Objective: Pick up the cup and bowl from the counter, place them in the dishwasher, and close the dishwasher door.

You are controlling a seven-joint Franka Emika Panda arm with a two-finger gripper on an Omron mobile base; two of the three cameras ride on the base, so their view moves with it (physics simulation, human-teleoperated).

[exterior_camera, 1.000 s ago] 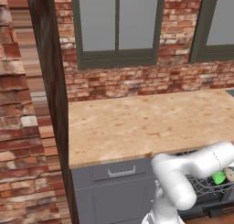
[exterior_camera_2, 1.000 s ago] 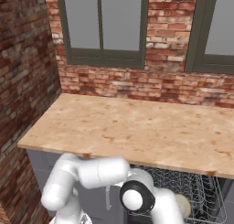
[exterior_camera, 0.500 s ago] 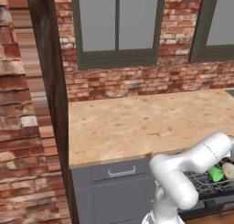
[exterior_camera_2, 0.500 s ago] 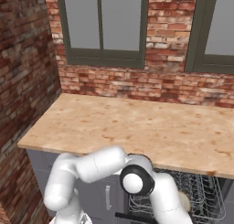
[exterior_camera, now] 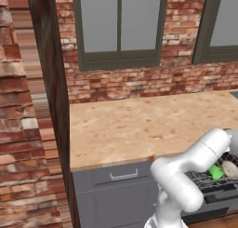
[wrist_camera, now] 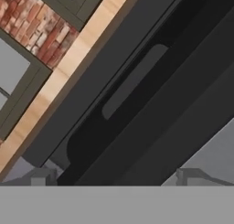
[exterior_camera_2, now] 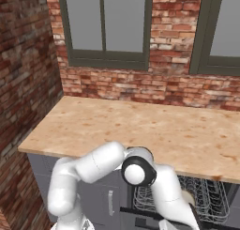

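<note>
Under the counter [exterior_camera: 139,129], at the right of my left base view, the dishwasher [exterior_camera_2: 206,210] stands open with its wire rack [exterior_camera: 204,179] pulled out, and I can see the cup [exterior_camera: 214,171] lying in it with the bowl [exterior_camera: 229,168] just beside it on the right, so both pieces look loaded and, as I judge it, only the door is left. The green cup lies on its side, its long axis running roughly along the rack wires; I cannot tell which end is the mouth. The bowl seems to sit tilted among the wires, though it is too small for me to say which way its opening faces. The arm reaches down low past the rack, and in the hand view I look at the dishwasher door [wrist_camera: 151,109] close up, its black bar handle [wrist_camera: 137,79] crossing the picture on a slant; that bar's long axis runs along the width of the door. The 2 dark finger tips of the gripper [wrist_camera: 116,175] stand spread wide at the bottom of that view, pinching nothing. My worries: if the rack is not pushed in, the door could jam on it and jolt the cup; a push off the panel's centre could slip; and the forearm, hanging so near the rack, could snag the wires.
</note>
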